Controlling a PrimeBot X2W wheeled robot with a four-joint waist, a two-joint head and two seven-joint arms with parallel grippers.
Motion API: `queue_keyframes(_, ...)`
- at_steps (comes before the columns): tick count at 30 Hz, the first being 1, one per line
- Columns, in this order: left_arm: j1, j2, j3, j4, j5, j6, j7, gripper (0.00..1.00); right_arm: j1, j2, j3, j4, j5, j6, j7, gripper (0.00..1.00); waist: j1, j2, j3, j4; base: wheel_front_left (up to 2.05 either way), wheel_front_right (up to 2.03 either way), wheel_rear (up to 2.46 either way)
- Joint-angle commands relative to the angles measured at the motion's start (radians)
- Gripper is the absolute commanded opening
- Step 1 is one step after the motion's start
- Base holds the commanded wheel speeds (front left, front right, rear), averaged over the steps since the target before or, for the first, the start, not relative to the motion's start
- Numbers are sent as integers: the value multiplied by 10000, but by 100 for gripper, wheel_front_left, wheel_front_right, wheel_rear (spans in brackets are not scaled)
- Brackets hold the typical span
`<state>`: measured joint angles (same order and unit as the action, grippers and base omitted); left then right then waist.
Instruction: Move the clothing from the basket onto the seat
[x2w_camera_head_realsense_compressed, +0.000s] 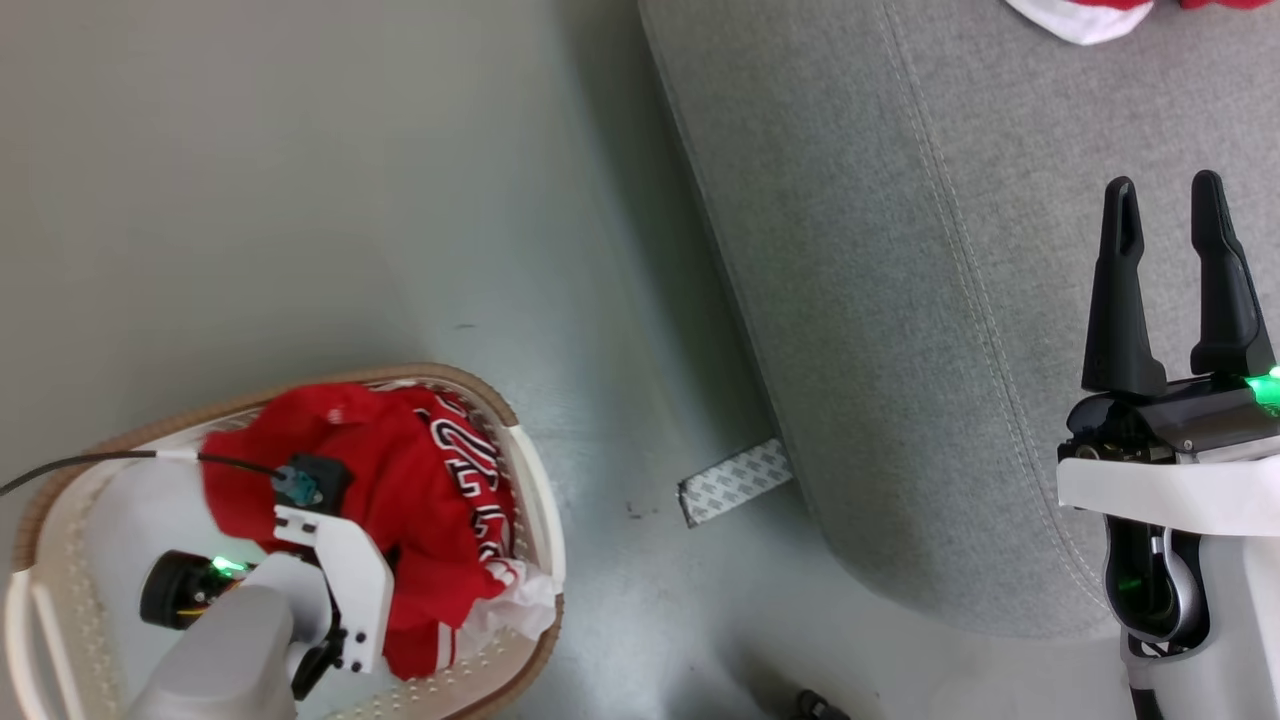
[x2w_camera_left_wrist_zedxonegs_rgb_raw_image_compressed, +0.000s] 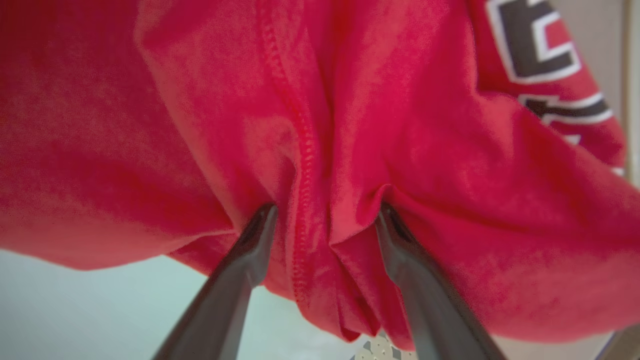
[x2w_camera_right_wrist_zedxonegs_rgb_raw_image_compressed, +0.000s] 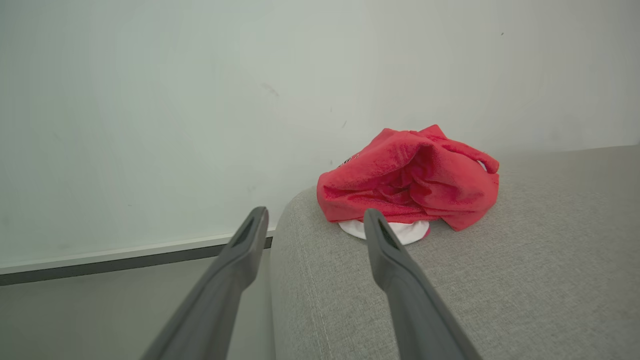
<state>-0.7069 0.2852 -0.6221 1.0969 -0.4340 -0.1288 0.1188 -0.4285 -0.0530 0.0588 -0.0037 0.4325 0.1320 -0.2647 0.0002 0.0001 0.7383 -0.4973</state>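
Letters on the red shirt (x2w_camera_head_realsense_compressed: 420, 500) in the basket (x2w_camera_head_realsense_compressed: 535, 490) are too crumpled to read. The left gripper (x2w_camera_left_wrist_zedxonegs_rgb_raw_image_compressed: 327, 207) pokes in, wide. The right gripper (x2w_camera_head_realsense_compressed: 1163, 185), wide and empty, faces another shirt (x2w_camera_right_wrist_zedxonegs_rgb_raw_image_compressed: 410, 175) on the sofa (x2w_camera_right_wrist_zedxonegs_rgb_raw_image_compressed: 500, 280).

the red jersey (x2w_camera_head_realsense_compressed: 440, 500) in the basket (x2w_camera_head_realsense_compressed: 545, 500) carries the only sizeable lettering: black characters (x2w_camera_head_realsense_compressed: 470, 455) edged in white, running along its right side in the head view. they lie sideways and are broken by folds. the far one looks like a 2, and the rest cannot be read. in the left wrist view a black, white-edged character (x2w_camera_left_wrist_zedxonegs_rgb_raw_image_compressed: 535, 45) sits at the right of the cloth, cut off and creased, unreadable. the other red jersey (x2w_camera_right_wrist_zedxonegs_rgb_raw_image_compressed: 410, 175), on the seat (x2w_camera_right_wrist_zedxonegs_rgb_raw_image_compressed: 500, 290), shows a tiny dark mark (x2w_camera_right_wrist_zedxonegs_rgb_raw_image_compressed: 350, 161) near its left edge, too small to read. the strip (x2w_camera_head_realsense_compressed: 735, 483) on the floor beside the seat bears a fine repeating print, illegible.
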Motion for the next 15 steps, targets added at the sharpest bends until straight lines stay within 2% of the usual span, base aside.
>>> queue_keyframes(1, -141, 129, -193, 177, -147, -19, 168, 100, -175, 38, 29, 10, 136, -25, 8, 100, -2, -1, 280, -253, 0, 0, 0)
queue_keyframes(2, -171, 115, -261, 224, -230, -20, 221, 100, -189, 39, 38, 17, 170, -25, 8, 100, -2, -1, 300, -267, 0, 0, 0)
queue_keyframes(3, -213, 102, -338, 284, -284, -20, 218, 73, -204, 39, 46, 26, 208, -25, 8, 100, -2, -1, 314, -278, 0, 0, 0)
queue_keyframes(4, -247, 80, -414, 334, -363, -20, 207, 41, -217, 40, 48, 42, 220, -25, 8, 100, -2, -1, 316, -283, 0, 0, 0)
queue_keyframes(5, -260, 47, -498, 358, -446, -20, 180, 0, -231, 40, 43, 56, 215, -25, 8, 100, -2, -1, 308, -283, 0, 0, 0)
queue_keyframes(15, -306, -105, -1151, 429, -1291, -20, -358, 0, -177, 36, -120, 91, -151, -25, 8, 100, -2, -1, -208, 0, 0, 0, 0)
